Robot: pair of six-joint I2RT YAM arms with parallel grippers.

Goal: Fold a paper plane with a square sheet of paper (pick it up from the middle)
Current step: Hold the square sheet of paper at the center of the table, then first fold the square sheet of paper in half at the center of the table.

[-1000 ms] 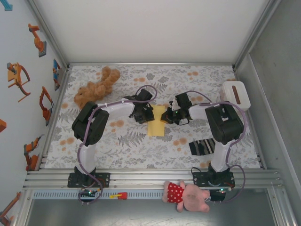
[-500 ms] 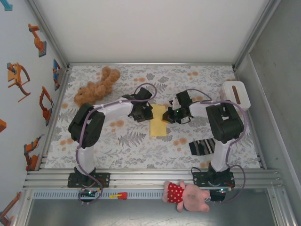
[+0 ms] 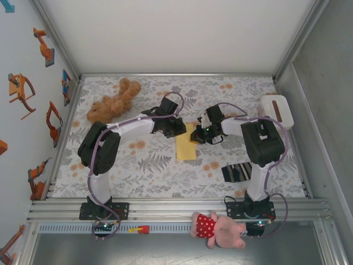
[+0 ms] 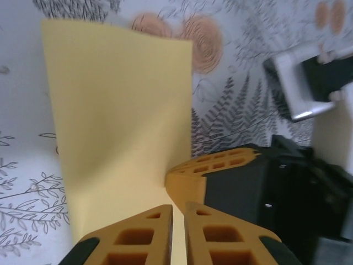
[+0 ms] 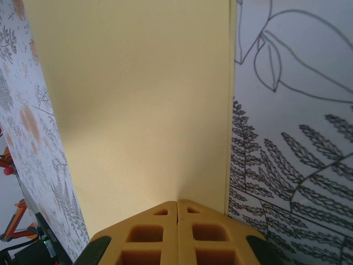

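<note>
The square sheet of paper (image 3: 186,144) is pinched at its far end.
Top: long axis toward the bases, left gripper (image 3: 179,130) and right gripper (image 3: 197,135) equally near. Left wrist: jaws nearly meet above it. Right wrist: jaws closed on it.

Near the middle of the floral-patterned surface (image 3: 160,179) lies a pale-yellow sheet of paper (image 3: 186,148), seen as a narrow upright rectangle. The left claw (image 3: 181,130) reaches in at its far left corner and the right claw (image 3: 196,136) at its far right edge, only the right one touching the sheet. A brown teddy (image 3: 110,104) lies at far left, well apart. A white box with a brown slot (image 3: 277,111) sits at far right. A striped sock (image 3: 236,172) rests beside the right arm, and a pink plush in a red spotted dress (image 3: 219,229) lies on the near rail
</note>
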